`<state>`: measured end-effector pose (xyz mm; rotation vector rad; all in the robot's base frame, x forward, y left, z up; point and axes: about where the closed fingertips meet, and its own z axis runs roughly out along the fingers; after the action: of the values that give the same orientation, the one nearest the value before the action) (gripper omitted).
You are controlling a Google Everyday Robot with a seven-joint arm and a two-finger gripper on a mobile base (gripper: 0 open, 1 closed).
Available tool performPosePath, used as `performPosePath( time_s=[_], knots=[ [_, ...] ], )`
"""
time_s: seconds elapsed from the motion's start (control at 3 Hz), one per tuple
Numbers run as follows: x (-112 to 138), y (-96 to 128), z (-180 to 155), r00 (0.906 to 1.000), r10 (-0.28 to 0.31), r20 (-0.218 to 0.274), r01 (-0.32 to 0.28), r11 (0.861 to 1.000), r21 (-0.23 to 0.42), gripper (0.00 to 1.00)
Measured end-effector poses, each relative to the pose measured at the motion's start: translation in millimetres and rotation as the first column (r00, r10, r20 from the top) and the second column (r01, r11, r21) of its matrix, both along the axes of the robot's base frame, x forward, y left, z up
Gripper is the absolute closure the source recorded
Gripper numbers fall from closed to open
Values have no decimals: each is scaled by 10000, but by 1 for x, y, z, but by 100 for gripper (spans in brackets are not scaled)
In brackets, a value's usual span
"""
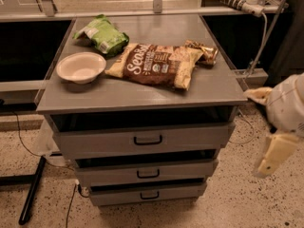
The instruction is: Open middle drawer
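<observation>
The middle drawer (pixel 190 169) is seen in the grey cabinet (pixel 142 98), between the taller top drawer (pixel 190 139) and the narrower bottom drawer (pixel 185 190). Its black bar handle (pixel 147 174) is centred on its front. The gripper (pixel 274 127) is held right of the cabinet, apart from it. It is parted. A white bowl (pixel 80 67), a green bag (pixel 102 33) and a brown chip bag (pixel 154 64) are laid on the cabinet top.
</observation>
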<state>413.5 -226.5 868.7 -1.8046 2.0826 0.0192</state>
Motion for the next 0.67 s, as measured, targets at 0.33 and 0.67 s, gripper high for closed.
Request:
performPosePath(
  time_s=[0.33, 0.67],
  knots=[
    [-11, -7, -50, 9982, 587, 158, -599, 9944, 873, 0],
    [-20, -15, -107, 9957, 924, 91, -926, 9800, 1764, 0]
  ],
)
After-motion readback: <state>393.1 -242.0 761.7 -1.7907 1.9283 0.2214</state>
